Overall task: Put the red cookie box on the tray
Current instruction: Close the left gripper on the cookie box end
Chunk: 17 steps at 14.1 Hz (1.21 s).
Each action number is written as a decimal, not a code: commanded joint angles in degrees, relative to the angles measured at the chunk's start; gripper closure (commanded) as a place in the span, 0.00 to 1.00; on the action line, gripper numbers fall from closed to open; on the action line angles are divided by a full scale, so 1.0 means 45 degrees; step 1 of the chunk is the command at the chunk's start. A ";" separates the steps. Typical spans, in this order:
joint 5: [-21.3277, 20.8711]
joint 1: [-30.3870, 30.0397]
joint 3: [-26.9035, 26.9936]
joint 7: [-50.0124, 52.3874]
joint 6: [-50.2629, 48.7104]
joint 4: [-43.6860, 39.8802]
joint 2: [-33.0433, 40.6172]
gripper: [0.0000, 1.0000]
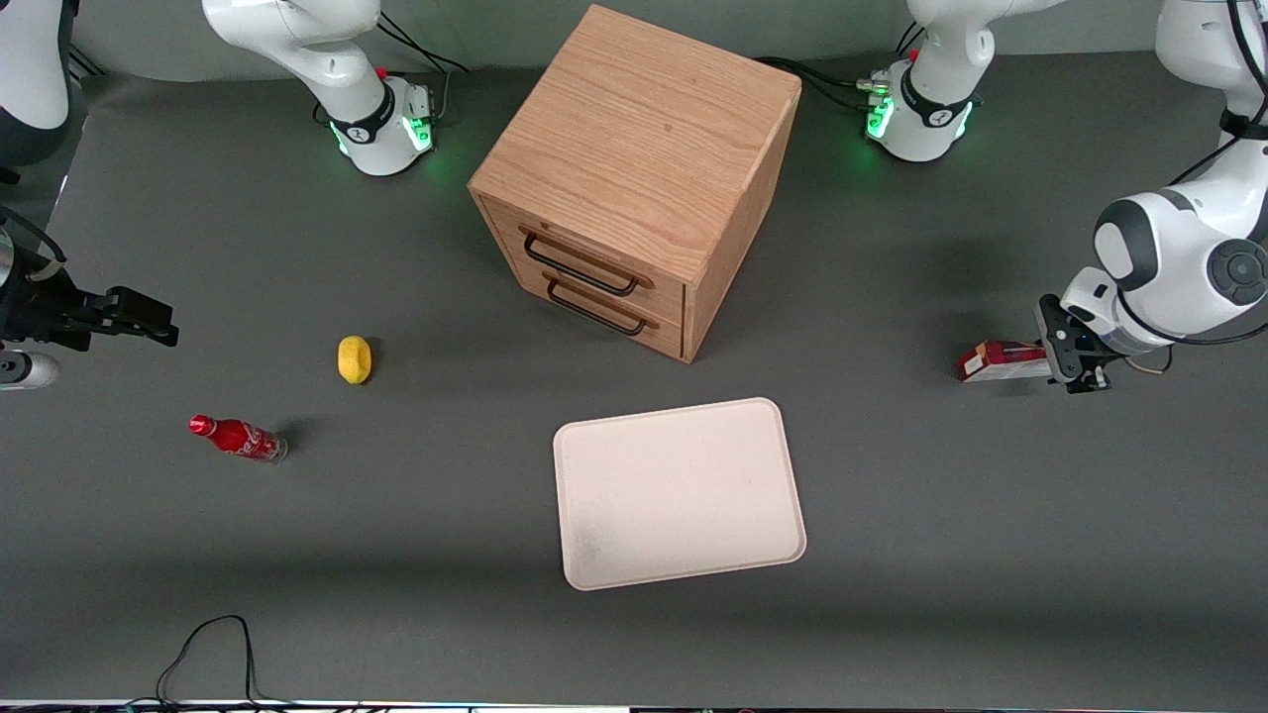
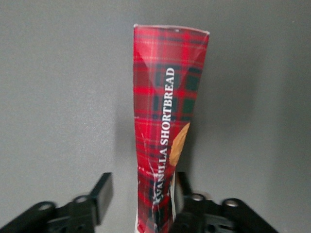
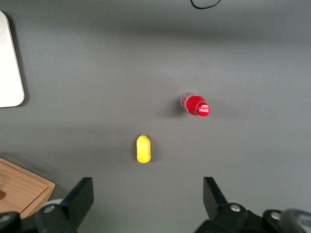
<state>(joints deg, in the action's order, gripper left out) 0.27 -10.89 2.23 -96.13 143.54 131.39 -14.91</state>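
- Right now, nearest the front cam: tray point(image 1: 679, 495), pale, flat, nothing on it, lying in front of the wooden drawer cabinet point(image 1: 634, 168).
- Farther back than the tray & toward the working arm's end of the table: red cookie box point(image 1: 1001, 360), lying on the table, well apart from the tray.
- Gripper point(image 1: 1075, 368) sits at one end of the box, low over the table. Wrist view: box point(image 2: 165, 141) runs lengthwise away from the cam, passing between the two fingers point(image 2: 99, 194).
- Jaw state: one finger looks right against the carton's side; the other has a visible gap. So part open, straddling the box, not clamped as far as I can tell. Carton looks a bit pinched in near the fingers, so contact may be starting.
- Step in hand (my read): grasp phase, closing on the box; lift & carry not yet done.
- Next move needs: finish squeeze w/o crushing the thin carton, lift clear of the table, swing toward the tray, set down inside the rim.
- Risk: held at one end, the long box may droop or twist.
- Toward the parked arm's end: yellow lemon-like item point(image 1: 354, 358) & small red soda bottle point(image 1: 238, 438), not involved.
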 commanded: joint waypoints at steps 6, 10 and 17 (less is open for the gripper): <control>0.0702 -0.0001 -0.0007 -0.0336 -0.0121 -0.0039 0.0090 1.00; 0.0721 -0.0001 -0.0007 -0.0336 -0.1949 -0.0699 0.0538 1.00; 0.0449 0.0076 -0.0007 -0.0161 -0.9156 -0.5169 0.1826 1.00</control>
<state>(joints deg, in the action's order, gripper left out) 2.29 -10.87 2.13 -96.15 109.61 113.26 -9.13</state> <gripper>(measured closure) 0.952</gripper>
